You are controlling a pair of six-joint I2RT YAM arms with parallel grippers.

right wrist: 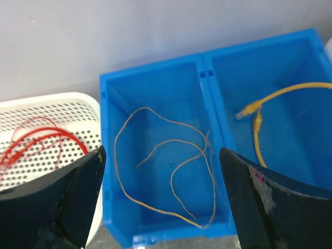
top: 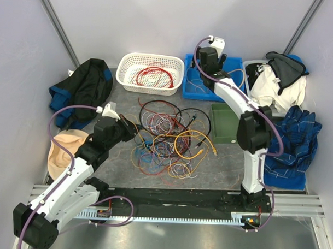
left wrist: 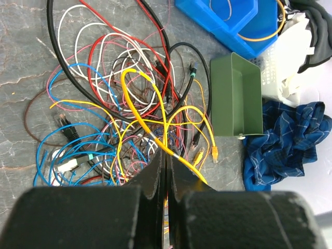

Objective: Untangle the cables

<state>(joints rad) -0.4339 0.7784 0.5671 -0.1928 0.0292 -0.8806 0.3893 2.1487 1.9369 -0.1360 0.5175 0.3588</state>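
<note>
The cables are showing red, yellow, blue, black and white — the perforated basket is showing white, the bin blue, the cloth blue-checked.

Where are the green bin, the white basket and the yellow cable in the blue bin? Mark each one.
green bin (left wrist: 236, 98): left wrist view, bare inside.
white basket (top: 148, 90): top external view, near wall.
yellow cable (right wrist: 290, 89): right wrist view, stretch behind its plug.

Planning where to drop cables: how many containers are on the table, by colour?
White baskets: 2, the cable basket and the clothes basket
Blue bin: 1
Green bin: 1
Total: 4
</note>
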